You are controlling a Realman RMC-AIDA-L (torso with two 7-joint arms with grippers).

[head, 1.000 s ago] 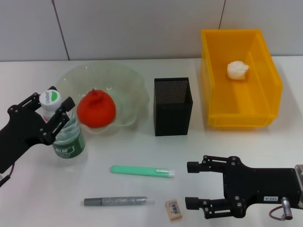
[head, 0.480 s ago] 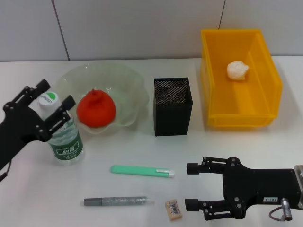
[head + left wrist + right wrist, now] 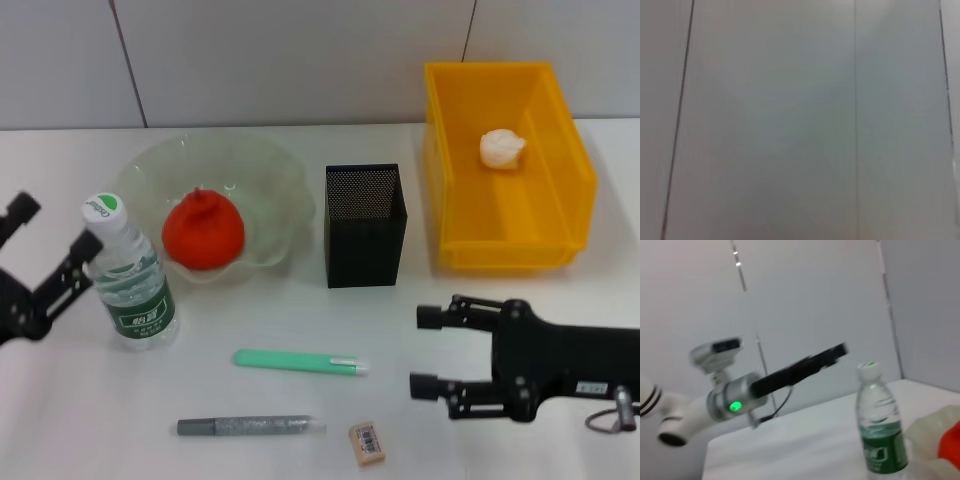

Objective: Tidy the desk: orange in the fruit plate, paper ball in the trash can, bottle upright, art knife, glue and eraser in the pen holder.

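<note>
The right gripper hovers with fingers spread wide and empty, pointing toward the desk's centre. The eraser lies just below and beside its lower finger; the green art knife lies beyond the fingertips, and the grey glue stick lies farther off. The pen holder stands up-table from the gripper. For a sound pick, centre the fingers over the eraser's short sides, descend squarely, and close only once both pads bracket it. The left gripper is open, empty, apart from the upright bottle. The orange sits in the fruit plate.
</note>
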